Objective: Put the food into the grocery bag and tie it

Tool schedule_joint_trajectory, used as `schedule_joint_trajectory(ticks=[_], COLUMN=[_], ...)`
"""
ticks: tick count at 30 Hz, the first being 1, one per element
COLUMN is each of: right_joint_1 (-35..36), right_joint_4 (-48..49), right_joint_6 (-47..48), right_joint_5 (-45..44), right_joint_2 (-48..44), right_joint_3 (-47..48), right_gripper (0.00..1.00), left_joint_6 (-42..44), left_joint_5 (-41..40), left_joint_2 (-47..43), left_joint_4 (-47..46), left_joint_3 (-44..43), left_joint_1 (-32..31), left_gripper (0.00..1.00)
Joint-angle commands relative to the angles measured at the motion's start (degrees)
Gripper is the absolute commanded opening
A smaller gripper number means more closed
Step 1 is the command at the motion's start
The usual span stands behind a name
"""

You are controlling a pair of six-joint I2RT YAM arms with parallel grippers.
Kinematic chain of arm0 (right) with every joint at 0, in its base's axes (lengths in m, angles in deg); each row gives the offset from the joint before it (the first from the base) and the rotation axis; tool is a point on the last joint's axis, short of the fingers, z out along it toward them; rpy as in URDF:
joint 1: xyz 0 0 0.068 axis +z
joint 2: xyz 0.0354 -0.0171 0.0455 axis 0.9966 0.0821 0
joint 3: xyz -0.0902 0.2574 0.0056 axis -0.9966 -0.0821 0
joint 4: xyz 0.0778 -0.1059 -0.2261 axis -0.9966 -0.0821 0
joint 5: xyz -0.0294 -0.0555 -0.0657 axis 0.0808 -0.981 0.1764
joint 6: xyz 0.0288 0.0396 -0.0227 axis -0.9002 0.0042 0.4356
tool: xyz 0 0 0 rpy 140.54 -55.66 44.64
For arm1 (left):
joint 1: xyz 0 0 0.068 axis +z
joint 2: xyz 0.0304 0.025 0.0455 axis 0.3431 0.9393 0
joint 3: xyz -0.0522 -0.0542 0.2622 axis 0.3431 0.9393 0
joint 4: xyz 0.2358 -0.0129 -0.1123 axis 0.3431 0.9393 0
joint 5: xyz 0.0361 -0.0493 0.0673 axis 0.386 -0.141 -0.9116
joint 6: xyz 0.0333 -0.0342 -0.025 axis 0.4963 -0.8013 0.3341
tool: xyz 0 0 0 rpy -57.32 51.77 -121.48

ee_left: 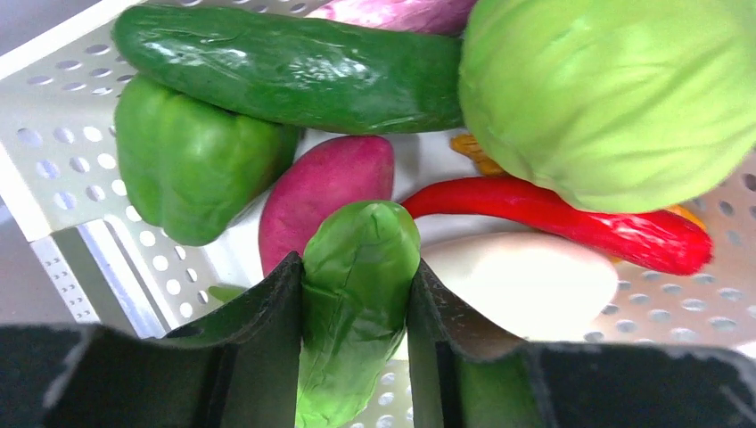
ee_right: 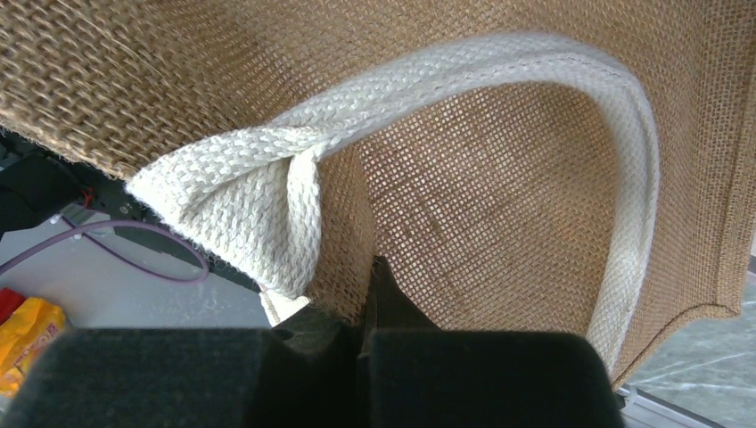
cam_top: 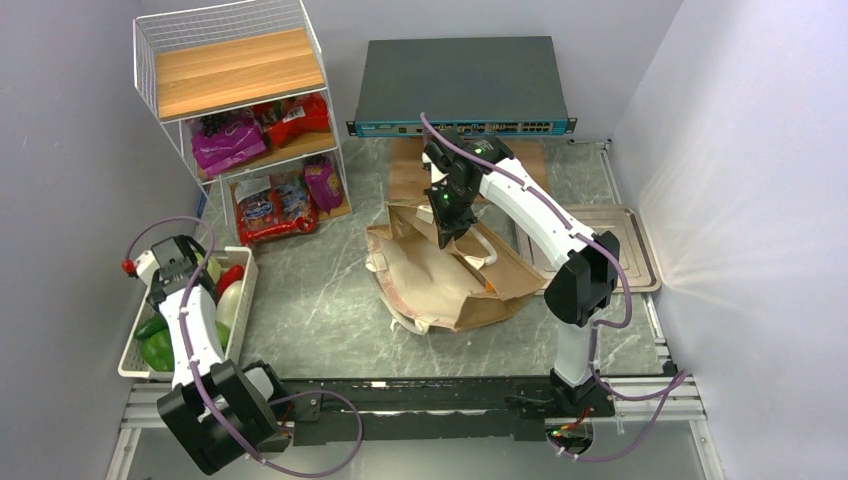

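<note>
Our left claw [ee_left: 357, 276] pinches a green vegetable [ee_left: 357, 250] in the basket [ee_left: 53, 152], beside cabbage [ee_left: 615, 89], cucumber [ee_left: 294, 67], pepper [ee_left: 192, 169] and chili [ee_left: 571, 218]. Our right claw [cam_top: 447, 232], pressed together, grips the bag [cam_top: 450, 290] slumped on the table [cam_top: 320, 300].

Tan weave against bright greens
Tan woven bag [ee_right: 499, 205], cream handle [ee_right: 258, 187]; pale-green cabbage [ee_left: 615, 98], red chilli [ee_left: 553, 214], green vegetable [ee_left: 357, 285], white perforated basket [ee_left: 53, 152].
</note>
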Motion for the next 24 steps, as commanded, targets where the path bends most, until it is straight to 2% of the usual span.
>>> schedule_joint_trajectory(ticks=[1,5,10,17,24], right_joint_1=[-0.27,-0.25,-0.31,-0.23,-0.25], right_joint_4=[-0.15,-0.16,0.03,0.56,0.90], right_joint_6=[0.70,0.70,0.65,0.09,-0.01], right_joint_5=[-0.38,-0.49,-0.79,-1.93,-2.04], right_joint_2=[-2.72,-3.02,-3.49,-4.30,-4.92], right_joint_3=[-0.09,-0.26,-0.73,-2.42,-2.98], right_gripper=[0.00,0.00,0.00,0.00,0.00], left_joint_6=[1.17,2.91,-0.91,-4.63,-0.78], left_joint_5=[8.29,17.80,15.42,8.60,16.43], left_joint_2=[-0.75,-1.15,-1.68,2.93,0.41], left_joint_4=[0.24,0.09,2.91,13.72,11.59], left_joint_3=[-4.06,-5.53,-7.40,-14.27,-14.44], left_joint_1=[0.25,0.28,0.27,0.31,0.28], left_gripper=[0.00,0.00,0.00,0.00,0.00])
